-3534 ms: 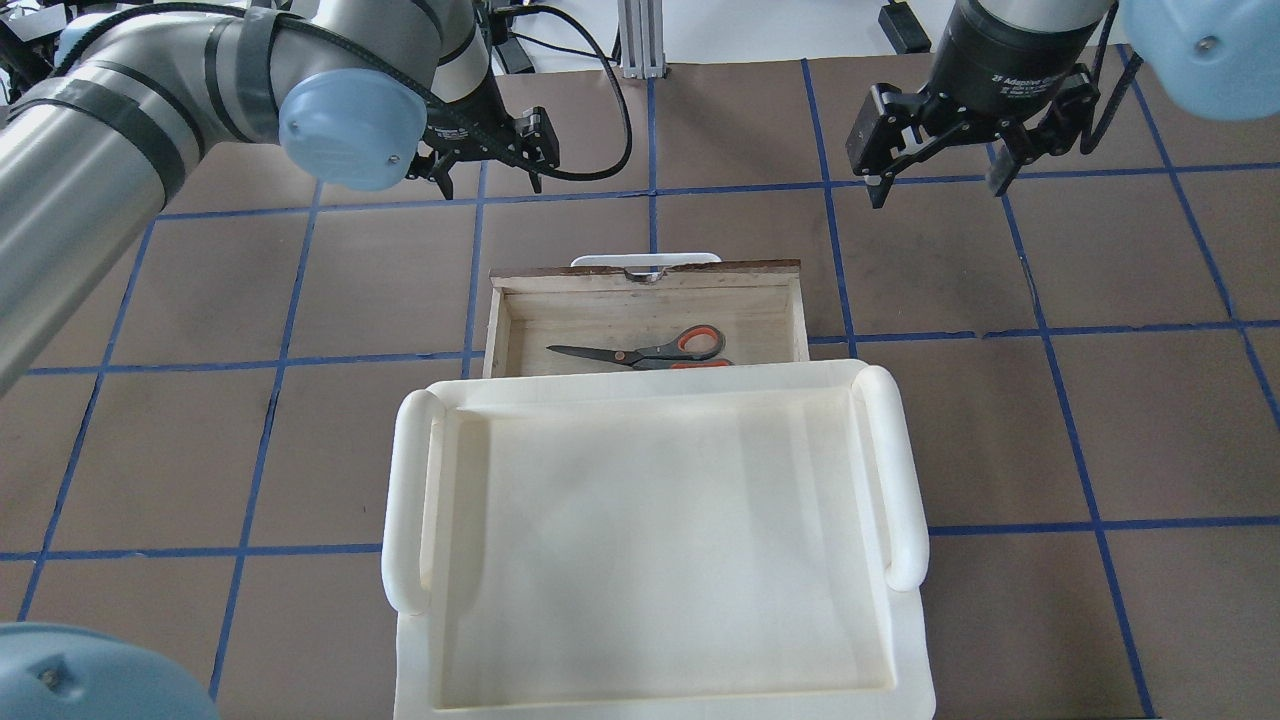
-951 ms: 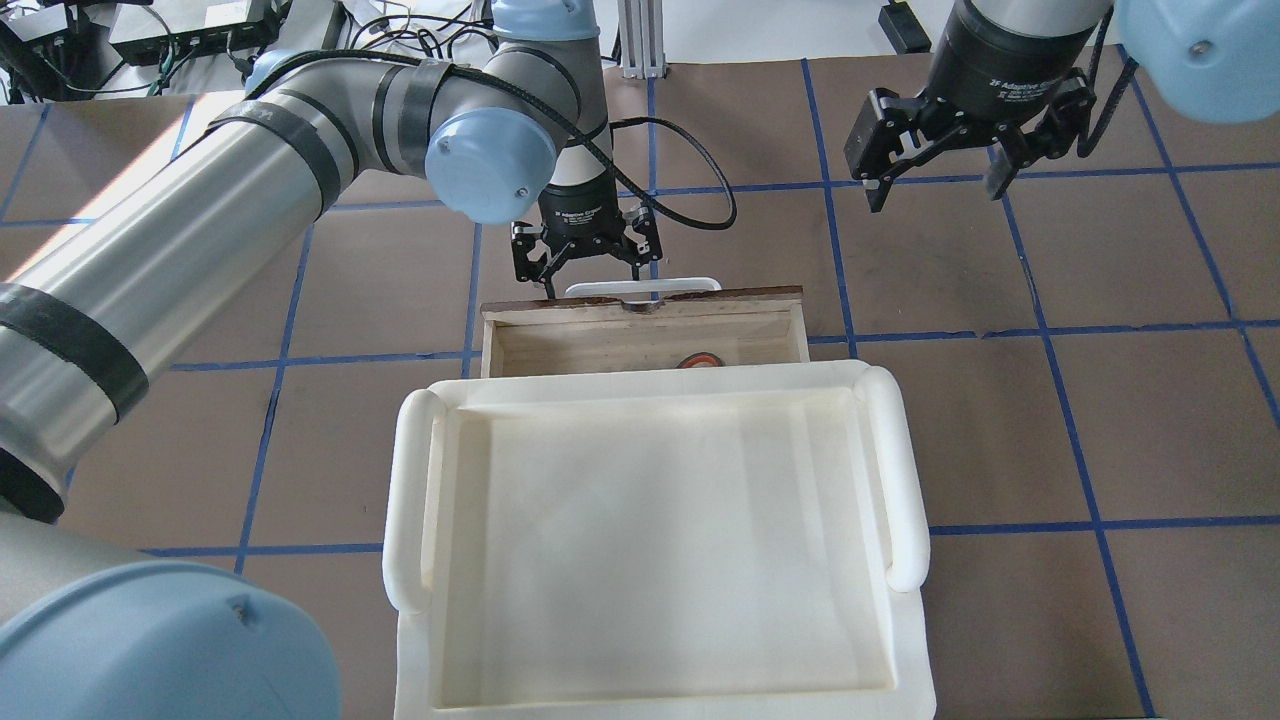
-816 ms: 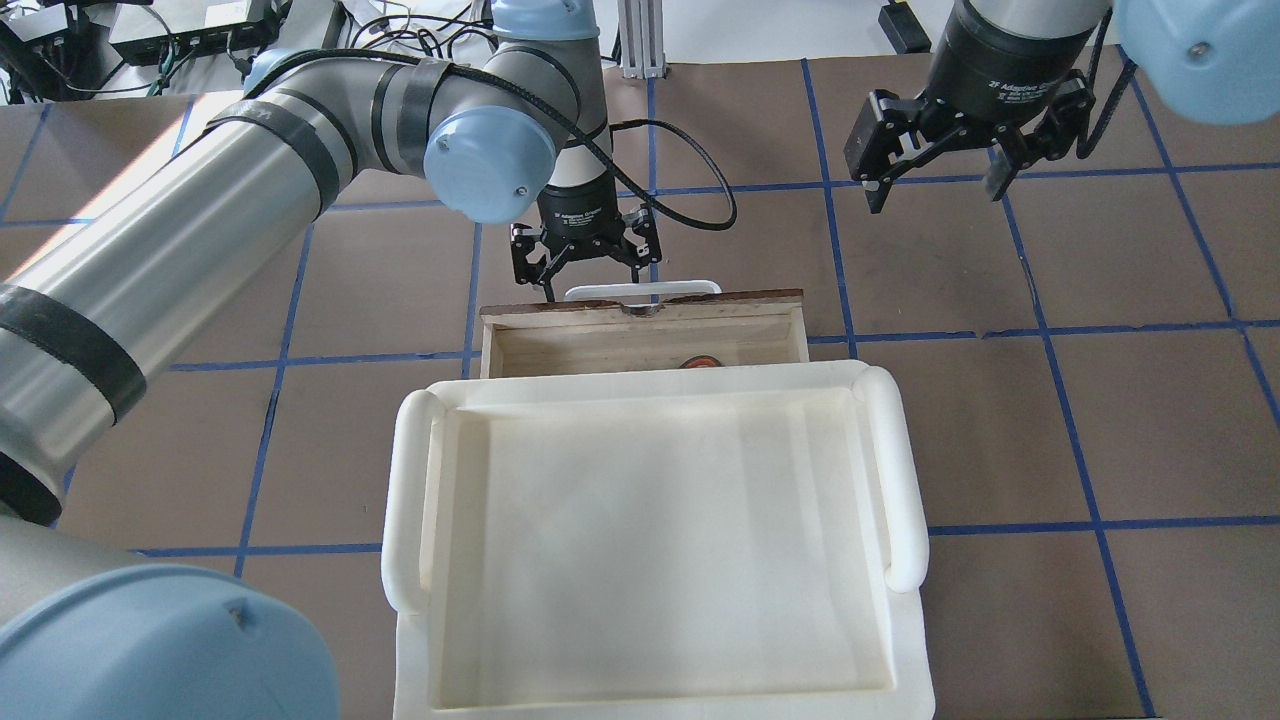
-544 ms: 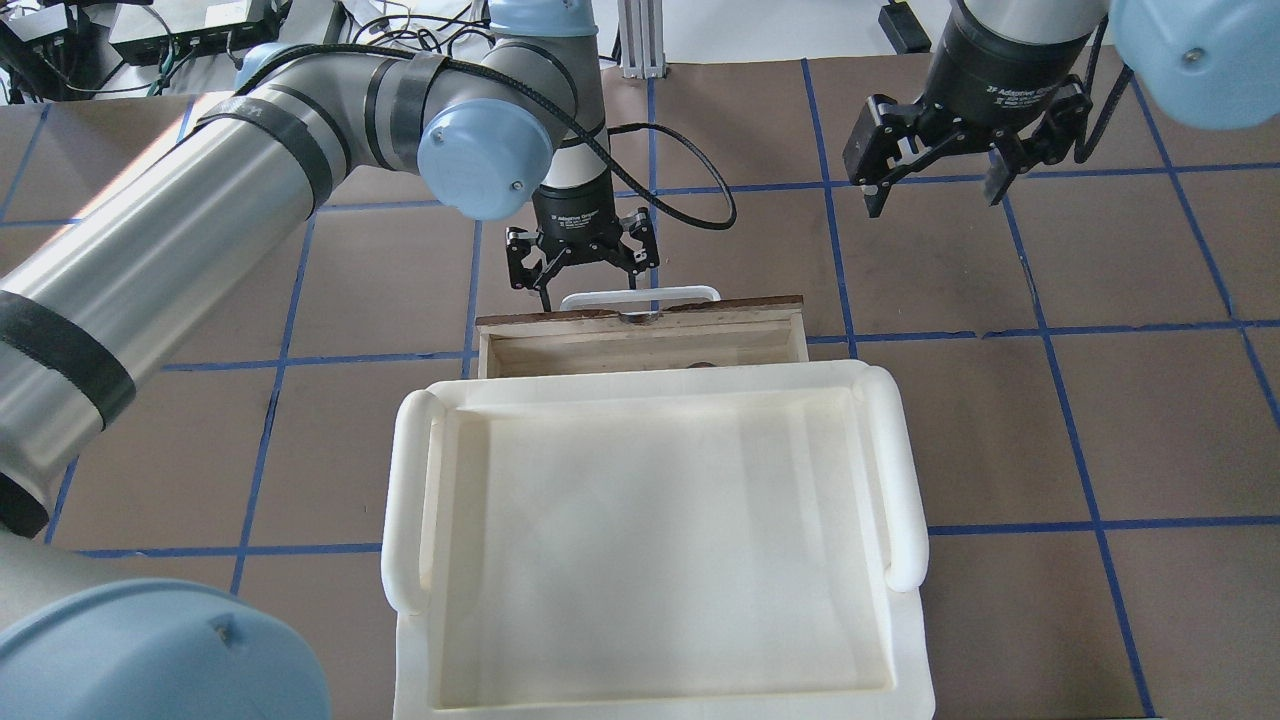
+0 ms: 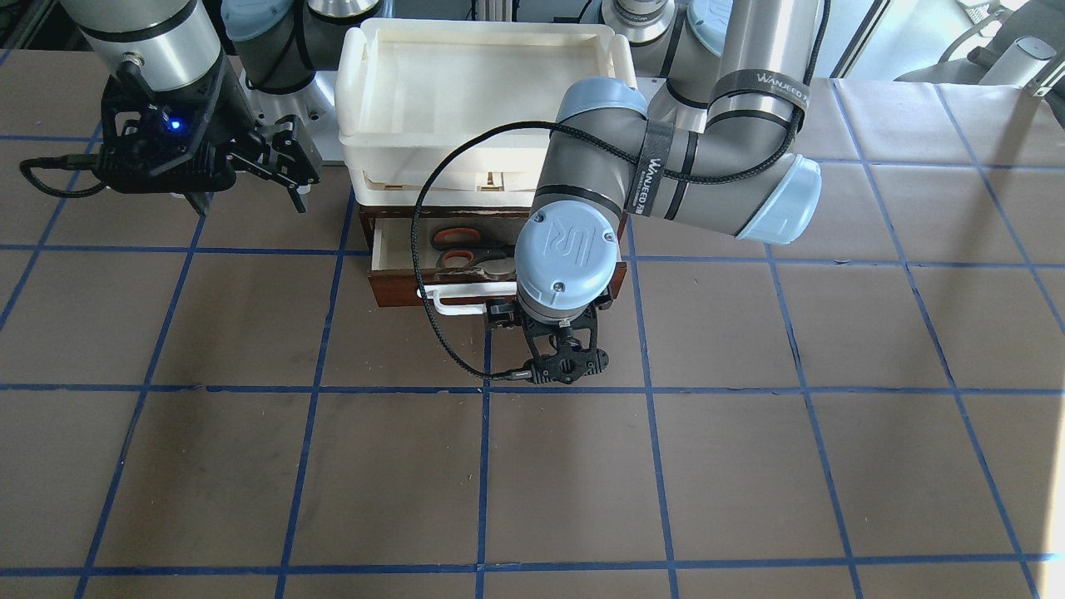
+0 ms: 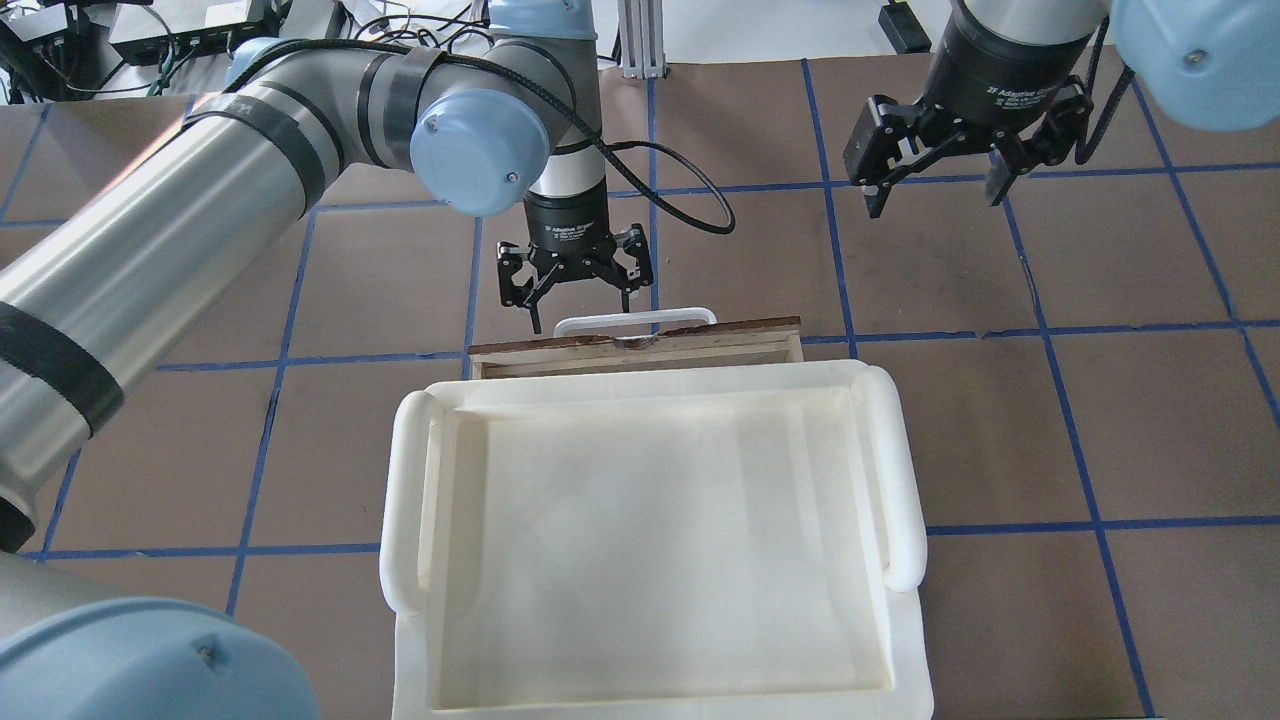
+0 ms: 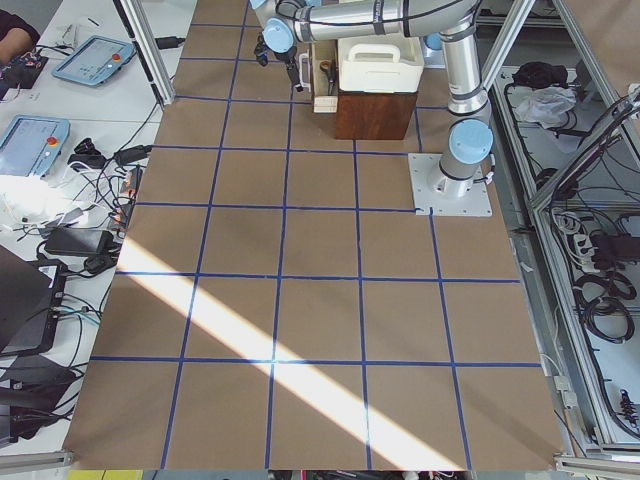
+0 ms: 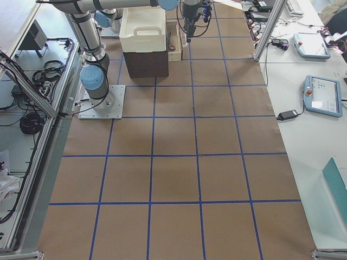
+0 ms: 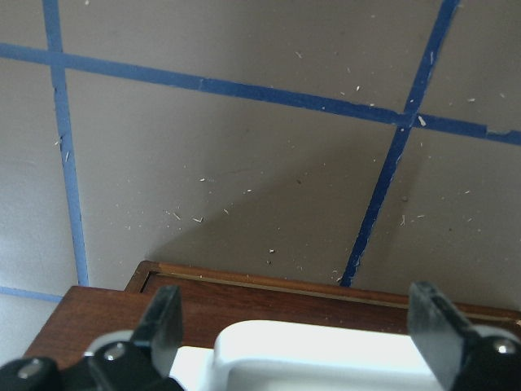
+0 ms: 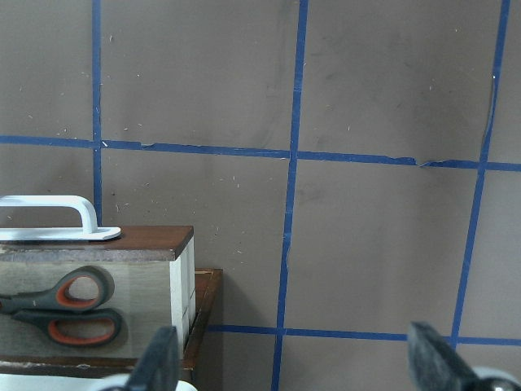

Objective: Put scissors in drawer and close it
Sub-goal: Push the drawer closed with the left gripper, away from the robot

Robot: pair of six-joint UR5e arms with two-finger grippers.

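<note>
Stacked cream-white plastic trays point(image 6: 650, 378) cover the rear of the dark brown wooden drawer point(image 5: 399, 293), leaving a narrow open strip above the orange-and-grey-handled scissors point(image 5: 462, 241), while bare brown table point(image 5: 333, 466) lies open beyond its white bar handle point(image 6: 635, 321).

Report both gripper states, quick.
Left gripper: open, holding nothing, just beside the drawer handle.
Right gripper: open, holding nothing, above bare table.
</note>
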